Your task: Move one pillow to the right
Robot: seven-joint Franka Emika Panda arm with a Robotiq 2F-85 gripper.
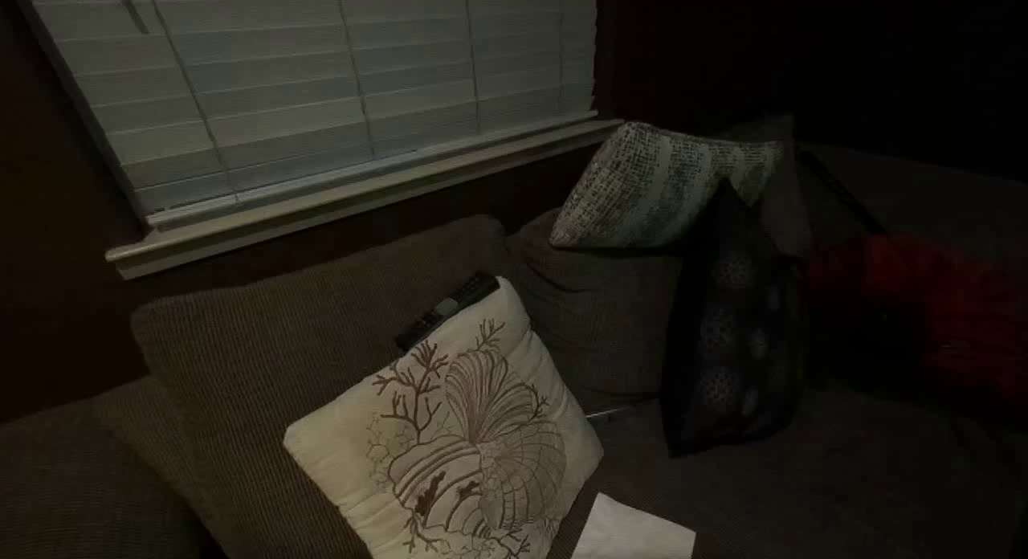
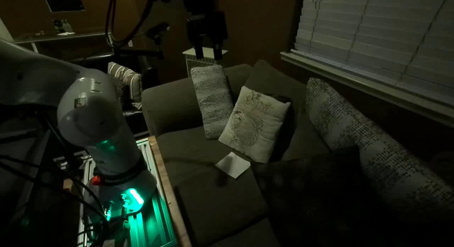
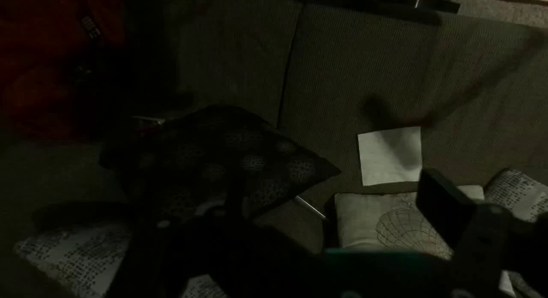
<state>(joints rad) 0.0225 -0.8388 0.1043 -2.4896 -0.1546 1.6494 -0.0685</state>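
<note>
Unclenched gripper hung above the sofa

The pale arm stood beside the sofa's front edge, a green light at its base; the gripper pointed straight down, jaws spread well apart and released. Two pillows shared a light grey-white, finely speckled look, and which one was meant could not be told. The armrest-side pillow stood tilted at the sofa's armrest edge, near the back corner; the window-side pillow lay tilted over the backrest at the back edge. A dark patterned pillow stood before it, hiding part. A cream printed pillow overlapped the armrest-side pillow in view, with a dark remote at its upper edge. White paper lay between the cream printed pillow and the front edge
</note>
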